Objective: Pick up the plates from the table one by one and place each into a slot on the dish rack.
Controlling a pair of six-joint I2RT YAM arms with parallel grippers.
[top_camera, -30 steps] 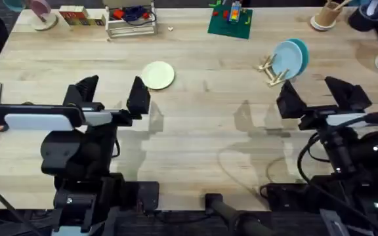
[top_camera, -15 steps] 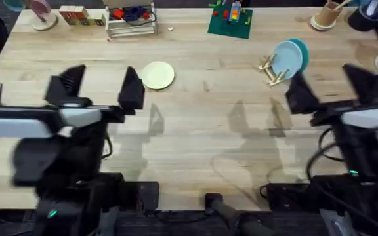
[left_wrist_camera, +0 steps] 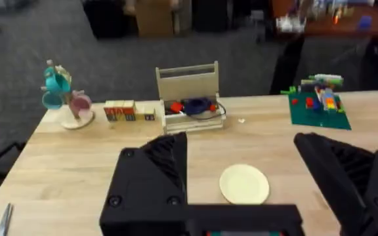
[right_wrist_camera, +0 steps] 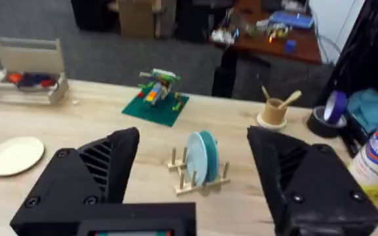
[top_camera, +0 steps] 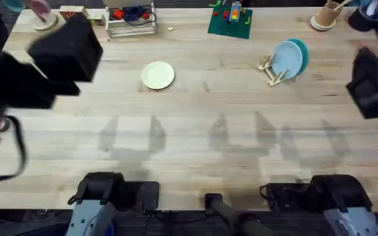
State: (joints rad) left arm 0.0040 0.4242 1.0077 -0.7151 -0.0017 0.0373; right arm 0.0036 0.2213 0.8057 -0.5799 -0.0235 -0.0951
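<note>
Since a second ago I raised both arms high; left gripper (left_wrist_camera: 241,190) and right gripper (right_wrist_camera: 192,177) stayed wide, empty; cream plate (top_camera: 157,75) unmoved.

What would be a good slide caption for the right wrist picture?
Open right gripper above the table, facing a dish rack holding two plates; cream plate waits.

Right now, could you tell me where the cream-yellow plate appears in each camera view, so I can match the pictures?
Overhead: the cream-yellow plate lies flat on the table, left of centre, toward the far side.
Left wrist: the plate sits low in the picture, between the open left claw fingers.
Right wrist: the plate lies at the picture's left edge.
Shared landmark: the green building-brick board, toward the table's far edge.
</note>
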